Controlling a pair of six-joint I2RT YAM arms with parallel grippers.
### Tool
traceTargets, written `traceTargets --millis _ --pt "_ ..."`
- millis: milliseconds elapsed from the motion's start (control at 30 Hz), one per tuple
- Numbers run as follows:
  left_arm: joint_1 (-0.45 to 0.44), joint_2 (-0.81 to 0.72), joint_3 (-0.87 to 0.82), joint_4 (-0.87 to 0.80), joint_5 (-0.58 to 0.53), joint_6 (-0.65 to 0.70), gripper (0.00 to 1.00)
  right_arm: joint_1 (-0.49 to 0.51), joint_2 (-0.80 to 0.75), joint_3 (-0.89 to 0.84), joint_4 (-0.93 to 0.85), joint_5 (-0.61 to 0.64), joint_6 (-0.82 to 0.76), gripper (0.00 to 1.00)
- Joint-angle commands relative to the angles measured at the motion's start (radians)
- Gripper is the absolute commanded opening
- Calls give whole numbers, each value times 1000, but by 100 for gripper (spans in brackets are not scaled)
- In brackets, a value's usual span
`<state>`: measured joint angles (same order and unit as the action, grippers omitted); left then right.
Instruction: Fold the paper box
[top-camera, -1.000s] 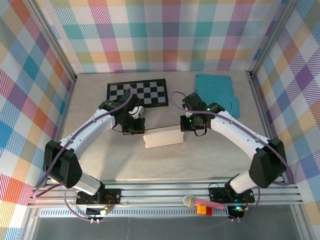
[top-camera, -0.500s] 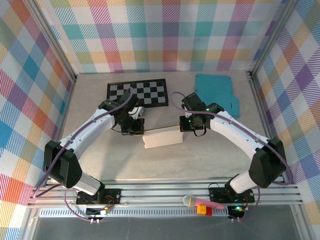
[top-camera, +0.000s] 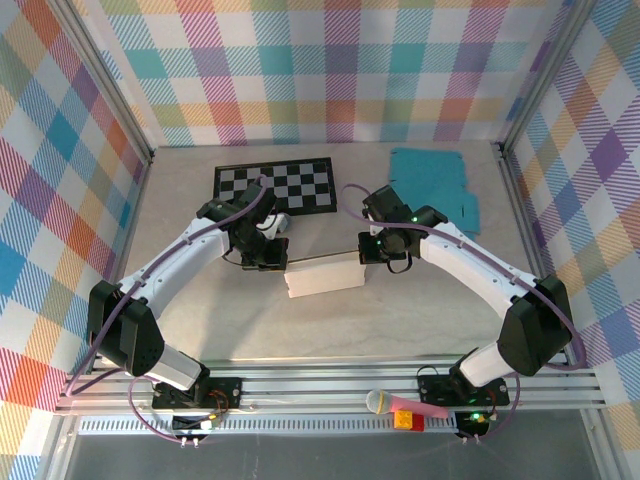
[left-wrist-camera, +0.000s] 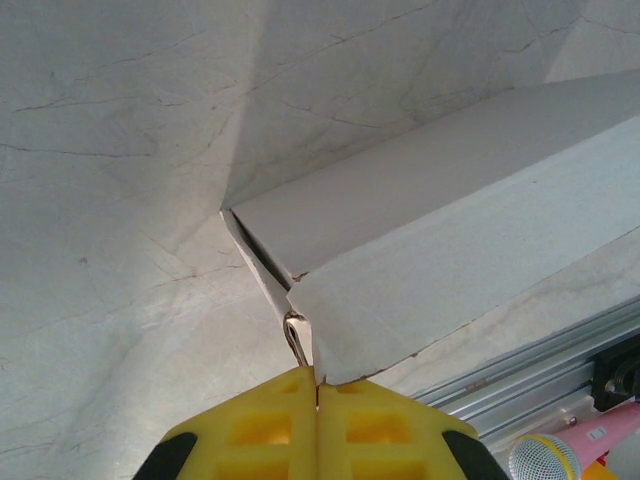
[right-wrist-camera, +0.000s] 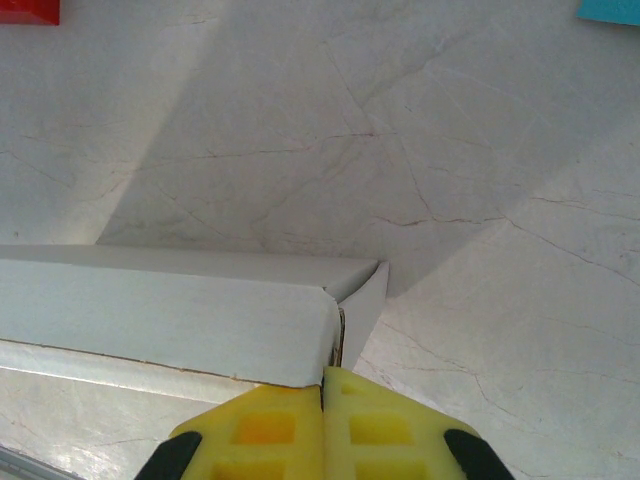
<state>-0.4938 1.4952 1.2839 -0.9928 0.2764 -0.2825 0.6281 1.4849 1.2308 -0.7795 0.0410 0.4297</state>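
Where the table (top-camera: 200, 320) is viewed from above, the box (top-camera: 325, 277) is found near its middle, a long white carton laid crosswise between the two arms, its right end set a little farther from the bases than its left. The left gripper (top-camera: 277, 262) is placed at the box's left end and the right gripper (top-camera: 371, 251) at its right end, both touching the carton. In the left wrist view the yellow jaws are seen pressed flat together, and a thin corner of the box's end flap is pinched in the seam between them. The flap there is partly peeled away from the body, so a narrow dark gap is left open. In the right wrist view the jaws are likewise closed tight, with the lower edge of the box's end caught at the seam. The end flap is bent round the corner beside it. A checkerboard mat (top-camera: 275, 185) is laid behind the left arm near the back wall. A teal sheet (top-camera: 432, 185) is laid flat at the far right, well apart from the box. A microphone (top-camera: 378, 402) is rested on the rail (top-camera: 300, 385) at the near edge, close to the right arm's base.
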Motion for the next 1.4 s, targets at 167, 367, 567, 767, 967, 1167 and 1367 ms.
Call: traceTargets --millis 167,367,567,767,967,1167,1367 --pt "15 9 -24 -69 -31 13 0 2 20 18 -44 0 -11 0" --pt "15 8 -38 -81 -45 16 0 2 23 19 -45 2 -12 0" --pt "14 12 -49 -75 -49 19 0 3 29 24 -43 -3 -11 0" --pt "11 19 -52 -77 -57 27 0 3 28 25 -47 4 -11 0" --pt "1 23 -52 -72 -60 21 0 3 18 38 -71 -3 11 1" --pt "-6 20 -49 -75 -67 16 0 -1 -33 42 -108 -43 107 27" --pt "-15 19 -44 -73 -66 6 0 -47 -120 17 -96 -141 387 50"
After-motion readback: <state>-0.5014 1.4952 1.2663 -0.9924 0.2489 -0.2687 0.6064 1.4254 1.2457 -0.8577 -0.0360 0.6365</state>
